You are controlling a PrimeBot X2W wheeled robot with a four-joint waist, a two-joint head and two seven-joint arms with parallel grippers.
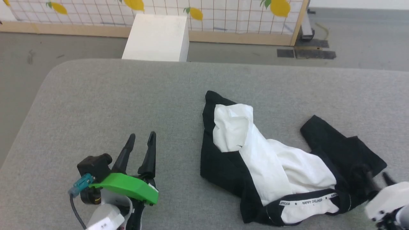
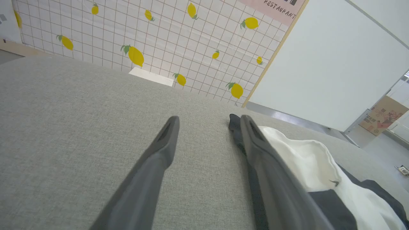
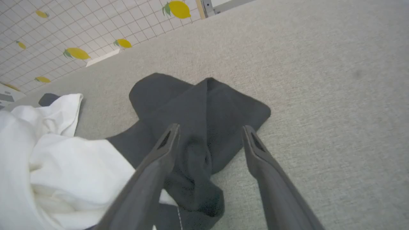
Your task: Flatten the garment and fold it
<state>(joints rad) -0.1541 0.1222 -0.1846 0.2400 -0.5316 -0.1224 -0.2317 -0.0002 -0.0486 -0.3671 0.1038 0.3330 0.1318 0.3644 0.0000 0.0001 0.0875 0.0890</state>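
You see the garment crumpled on the grey table, toward 4 o'clock from the head view's centre. Your left gripper sits at 7 o'clock, fingers apart over bare table. Your right gripper, far out at 4 o'clock, holds its fingers apart over the black sleeve.

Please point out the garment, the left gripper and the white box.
garment (image 1: 287, 169), head view, white body panel
left gripper (image 1: 142, 135), head view, midway between its fingertips
white box (image 1: 156, 35), head view, its top face

left pincer: lower left, fingers parted | right pincer: lower right, fingers parted
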